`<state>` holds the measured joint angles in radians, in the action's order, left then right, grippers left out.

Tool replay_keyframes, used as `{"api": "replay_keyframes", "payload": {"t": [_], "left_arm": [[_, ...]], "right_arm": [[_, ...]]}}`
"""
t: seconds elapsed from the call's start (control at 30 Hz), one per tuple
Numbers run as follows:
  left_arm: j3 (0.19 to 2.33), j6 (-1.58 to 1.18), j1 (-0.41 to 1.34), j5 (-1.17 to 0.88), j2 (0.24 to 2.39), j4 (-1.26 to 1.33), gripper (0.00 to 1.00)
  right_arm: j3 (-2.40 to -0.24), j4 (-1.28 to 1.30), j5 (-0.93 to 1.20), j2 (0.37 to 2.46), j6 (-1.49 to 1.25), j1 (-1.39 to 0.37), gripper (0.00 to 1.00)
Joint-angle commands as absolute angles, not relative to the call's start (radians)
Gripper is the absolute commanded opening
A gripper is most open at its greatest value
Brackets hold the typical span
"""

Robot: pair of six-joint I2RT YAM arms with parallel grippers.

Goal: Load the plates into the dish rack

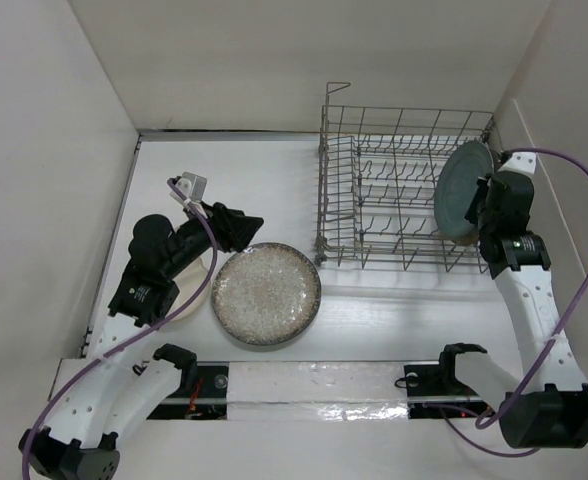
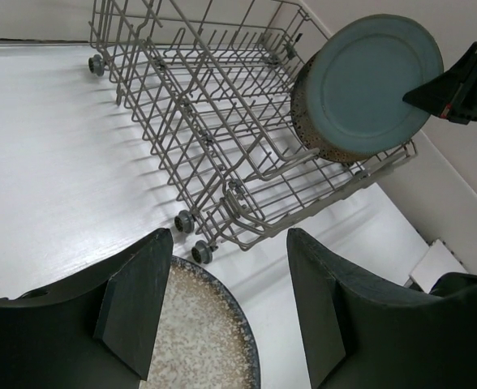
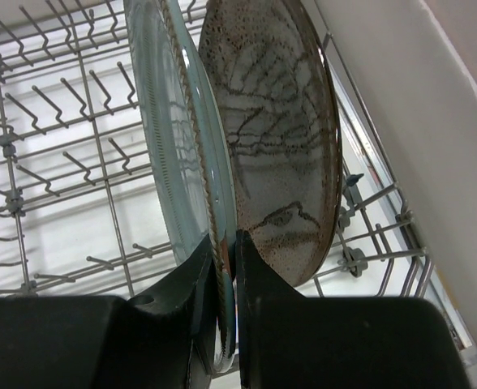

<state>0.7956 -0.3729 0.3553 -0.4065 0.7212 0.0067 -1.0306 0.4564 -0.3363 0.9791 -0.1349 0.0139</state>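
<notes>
So the right jaws are pinched shut on the rim of the grey-blue plate (image 3: 169, 121), which stands upright at the right end of the dish rack (image 1: 394, 190). The brown plate (image 3: 275, 138) is slotted just beside it, and the side wall (image 3: 433, 121) crowds in close past that. The left jaws are spread wide with nothing in them, hanging over the edge of the big speckled plate (image 1: 266, 294), which lies flat on the bench (image 1: 374, 320) near the rack's front corner, and the cream plate (image 1: 200, 292) is mostly hidden under the left arm (image 1: 159, 260).
</notes>
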Motion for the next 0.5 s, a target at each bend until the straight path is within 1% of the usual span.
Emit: {"api": "replay_keyframes", "payload": {"t": [0.0,0.23,0.47], "left_arm": [[0.841,-0.339,0.371,-0.380,0.703,0.015,0.55],[0.842,-0.334,0.380,-0.373,0.695,0.011,0.55],[0.847,-0.331,0.380,-0.354,0.693,0.006,0.54]], "right_arm": [[-1.104,0.222,-0.344,0.963,-0.104,0.026,0.00],[-1.172,0.218,-0.334,1.026,-0.046,0.035,0.00],[-1.272,0.278,-0.353,1.051,-0.012,0.035,0.00]]}}
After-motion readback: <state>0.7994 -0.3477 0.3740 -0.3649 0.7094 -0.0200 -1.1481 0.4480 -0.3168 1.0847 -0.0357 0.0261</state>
